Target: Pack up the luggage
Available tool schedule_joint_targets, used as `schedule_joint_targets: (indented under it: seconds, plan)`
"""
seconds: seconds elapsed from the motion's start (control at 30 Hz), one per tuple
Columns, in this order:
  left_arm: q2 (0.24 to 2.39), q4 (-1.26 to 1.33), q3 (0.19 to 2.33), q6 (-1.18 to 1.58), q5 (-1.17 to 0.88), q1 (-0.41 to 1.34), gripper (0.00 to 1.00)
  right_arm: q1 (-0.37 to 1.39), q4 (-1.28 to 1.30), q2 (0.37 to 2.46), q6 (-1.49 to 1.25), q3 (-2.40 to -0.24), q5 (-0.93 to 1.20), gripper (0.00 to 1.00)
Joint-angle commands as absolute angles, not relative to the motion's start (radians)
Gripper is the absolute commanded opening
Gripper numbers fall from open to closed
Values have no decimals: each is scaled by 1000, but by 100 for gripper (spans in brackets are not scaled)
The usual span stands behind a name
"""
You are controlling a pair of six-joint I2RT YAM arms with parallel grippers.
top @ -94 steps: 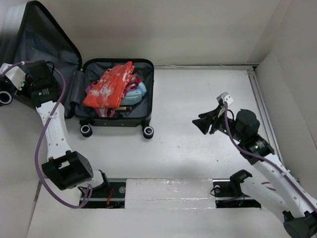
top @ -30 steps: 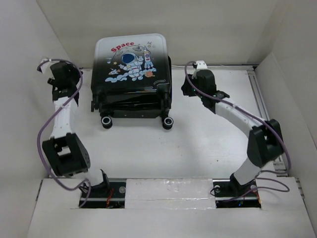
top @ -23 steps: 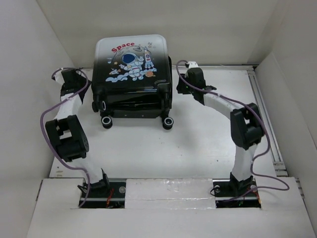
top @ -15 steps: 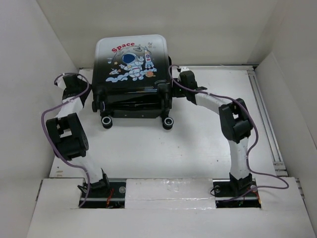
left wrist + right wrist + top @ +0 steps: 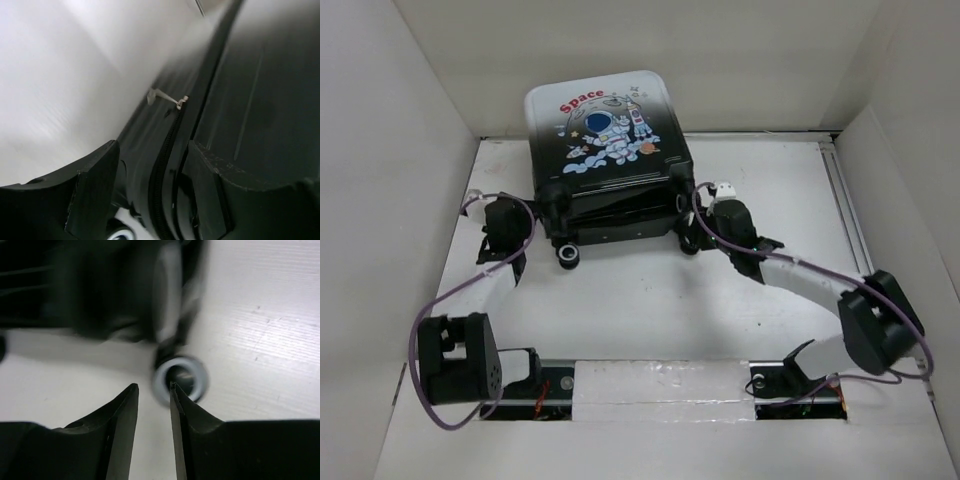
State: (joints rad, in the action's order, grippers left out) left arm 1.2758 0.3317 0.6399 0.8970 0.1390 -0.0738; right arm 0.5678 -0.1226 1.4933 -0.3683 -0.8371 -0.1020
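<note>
The luggage [image 5: 608, 130] lies shut at the back of the table, its astronaut lid facing up and its wheels toward me. My left gripper [image 5: 534, 212] is at its left side. In the left wrist view the jaws [image 5: 152, 147] stand apart over the black zip seam [image 5: 167, 150], near a pale zip pull [image 5: 167, 97]; I cannot tell whether they touch it. My right gripper [image 5: 693, 236] sits low at the luggage's right front wheel [image 5: 688, 246]. It is open [image 5: 152, 386] over bare table, with that wheel [image 5: 180, 379] just past its right fingertip.
White walls enclose the table on the left, back and right. The left wall [image 5: 410, 200] runs close beside the left arm. A metal rail [image 5: 842, 200] lines the right edge. Purple cables loop off both arms.
Three seconds ago the luggage lay open with clothes inside; it is shut now. In the last half second it slid right and turned slightly, and both grippers dropped nearer along its sides.
</note>
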Motion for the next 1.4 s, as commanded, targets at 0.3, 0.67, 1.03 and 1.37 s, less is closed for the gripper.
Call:
schedule_joint_targets:
  seconds: [0.3, 0.67, 1.03, 1.37]
  plan:
    - [946, 167, 491, 784, -33, 112, 53, 471, -71, 1290, -226, -769, 54, 61]
    - [819, 296, 563, 816, -43, 112, 55, 902, -241, 1249, -245, -854, 16, 83]
    - [765, 330, 563, 839, 6, 112, 56, 1032, -152, 1647, -227, -1290, -140, 97]
    - [701, 364, 525, 891, 90, 112, 56, 1088, -95, 1812, -305, -1433, -380, 91]
